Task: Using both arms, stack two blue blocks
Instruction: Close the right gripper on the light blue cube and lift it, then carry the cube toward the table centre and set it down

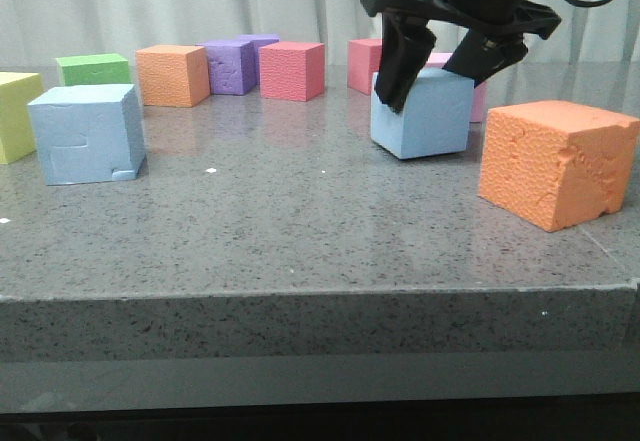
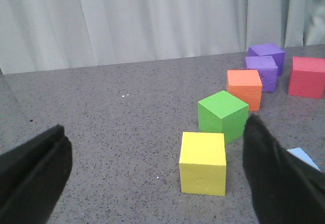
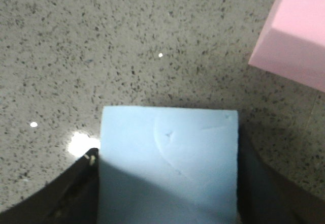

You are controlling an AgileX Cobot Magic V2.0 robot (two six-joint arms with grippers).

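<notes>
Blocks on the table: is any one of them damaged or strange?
Yes. The big orange block at front right has a cracked face. The left blue block shows a stepped seam and a chipped lower corner.

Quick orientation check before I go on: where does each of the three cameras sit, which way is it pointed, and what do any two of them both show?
Front view: low at table edge, facing forward; shows right pincer astride a blue block.
Left wrist view: on left arm, looking across the table at the yellow cube; left pincer fingers open, empty.
Right wrist view: on right arm, looking down; fingers flank the blue block.
Shared: front and right wrist both show that block.
</notes>
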